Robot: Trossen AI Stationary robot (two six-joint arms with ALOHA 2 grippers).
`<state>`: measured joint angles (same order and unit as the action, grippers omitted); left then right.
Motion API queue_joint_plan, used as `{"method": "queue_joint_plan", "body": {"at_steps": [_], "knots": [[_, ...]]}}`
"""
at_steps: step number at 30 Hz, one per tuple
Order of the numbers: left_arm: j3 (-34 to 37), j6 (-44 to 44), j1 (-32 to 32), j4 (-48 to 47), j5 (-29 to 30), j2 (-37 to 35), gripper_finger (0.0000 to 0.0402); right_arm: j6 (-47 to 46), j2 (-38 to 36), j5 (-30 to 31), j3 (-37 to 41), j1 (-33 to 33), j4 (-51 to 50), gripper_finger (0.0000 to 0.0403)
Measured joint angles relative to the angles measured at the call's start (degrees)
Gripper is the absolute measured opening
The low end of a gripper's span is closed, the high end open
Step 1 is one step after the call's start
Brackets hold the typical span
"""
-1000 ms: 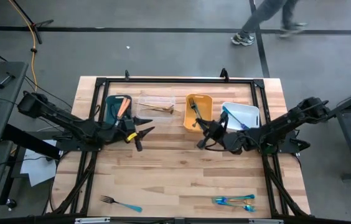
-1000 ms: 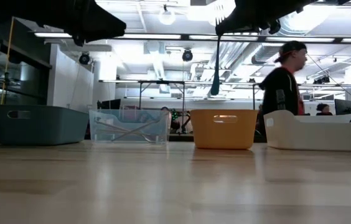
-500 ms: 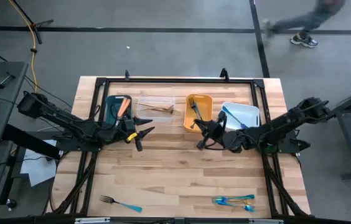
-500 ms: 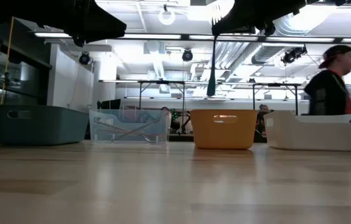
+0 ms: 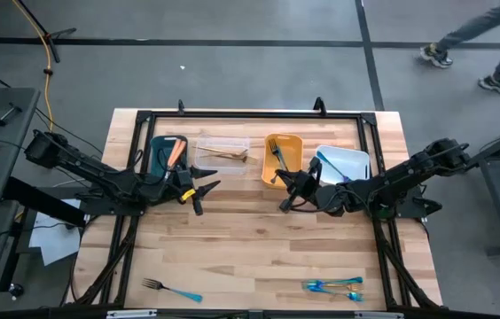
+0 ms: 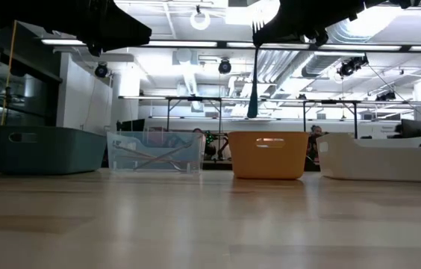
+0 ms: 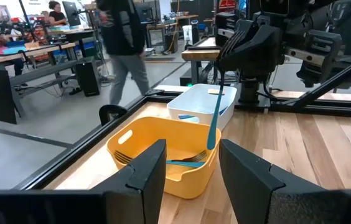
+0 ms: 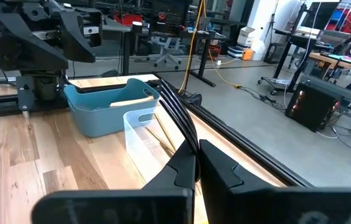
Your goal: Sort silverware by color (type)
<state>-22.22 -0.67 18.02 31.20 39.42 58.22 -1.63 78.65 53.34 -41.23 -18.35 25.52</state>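
Note:
My right gripper [image 5: 285, 190] is shut on a fork with dark tines [image 8: 178, 118] and a teal handle [image 7: 215, 112]. It hovers at the near rim of the orange bin [image 5: 283, 159], which holds more forks. My left gripper [image 5: 207, 197] stands open and holds nothing, just near of the teal bin [image 5: 168, 155] and the clear bin [image 5: 222, 152]. Near the table's front edge, one teal-handled fork [image 5: 170, 289] lies flat at the left and a small cluster of silverware [image 5: 334, 285] lies at the right. My right gripper pinches the fork between its two fingers [image 8: 225, 168], about where the tines' stem [image 8: 187, 138] meets the handle. The fingers lie level, coming from the table's right, across the fork. The fork stands upright and lifted clear, tines up and the teal handle [image 6: 253, 90] hanging below.
A white bin [image 5: 343, 164] with a teal utensil sits right of the orange bin. A black frame [image 5: 250, 115] runs round the table's far part. The wooden middle [image 5: 250, 239] holds nothing. A person walks on the floor beyond the table [image 5: 480, 53].
The fork's hanging handle has swung from a slight tilt to upright in my right gripper, which stays shut and in place. A person has walked past beyond the far edge, toward the right.

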Motion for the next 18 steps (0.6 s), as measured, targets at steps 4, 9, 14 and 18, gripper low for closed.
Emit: {"method": "queue_joint_plan", "body": {"at_steps": [4,9,14,18], "knots": [[0.0,0.0,0.0,0.0,0.0,0.0,0.014,0.1,0.0,0.0,0.0,0.0,0.0,0.0],[0.0,0.0,0.0,0.0,0.0,0.0,0.014,0.1,0.0,0.0,0.0,0.0,0.0,0.0],[0.0,0.0,0.0,0.0,0.0,0.0,0.0141,0.1,0.0,-1.1,0.0,0.0,0.0,0.0],[0.0,0.0,0.0,0.0,0.0,0.0,0.014,0.1,0.0,-1.1,0.0,0.0,0.0,0.0]]}}
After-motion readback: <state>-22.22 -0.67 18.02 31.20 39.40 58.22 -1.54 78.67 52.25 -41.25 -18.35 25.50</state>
